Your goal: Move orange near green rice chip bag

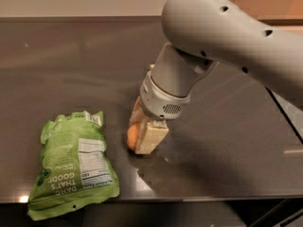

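Small round orange fruit (132,137) looks to be resting on the dark grey glossy tabletop (227,141), roughly mid-width and a bit closer to the front edge than the back one. The robot's two-finger gripper (140,141) is right on it, with its cream-coloured fingers (150,137) opening around the fruit, so only its left side peeks out. The big grey arm (222,37) reaches in from the right edge. The crinkled light-green rice chip bag (71,167) with the white label panel lies flat by the front-left corner, near the orange but apart from it, with a strip of bare table between them.
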Robot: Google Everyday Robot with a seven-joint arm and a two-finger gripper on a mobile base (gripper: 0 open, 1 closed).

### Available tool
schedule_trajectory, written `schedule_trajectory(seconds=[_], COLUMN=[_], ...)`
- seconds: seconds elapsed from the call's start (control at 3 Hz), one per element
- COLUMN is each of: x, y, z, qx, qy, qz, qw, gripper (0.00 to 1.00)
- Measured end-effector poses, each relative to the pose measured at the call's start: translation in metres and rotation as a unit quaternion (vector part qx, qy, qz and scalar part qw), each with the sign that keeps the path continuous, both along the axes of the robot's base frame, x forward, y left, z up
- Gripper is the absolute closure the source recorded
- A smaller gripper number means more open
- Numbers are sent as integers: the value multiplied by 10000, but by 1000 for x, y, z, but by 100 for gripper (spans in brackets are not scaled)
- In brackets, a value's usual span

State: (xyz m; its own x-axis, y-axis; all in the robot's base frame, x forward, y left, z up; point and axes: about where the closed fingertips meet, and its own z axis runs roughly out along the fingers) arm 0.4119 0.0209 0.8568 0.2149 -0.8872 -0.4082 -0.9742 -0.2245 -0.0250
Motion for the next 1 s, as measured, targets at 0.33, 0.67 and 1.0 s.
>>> schedule_trajectory(seconds=[0.33, 0.67, 1.0], x=[-1, -1, -1], y=[0, 1, 1], z=[1, 3, 3], qx=[-5, -7, -7], qy=[-25, -45, -46], qz=[1, 6, 6], qw=[10000, 10000, 10000], gripper=[12, 0, 0])
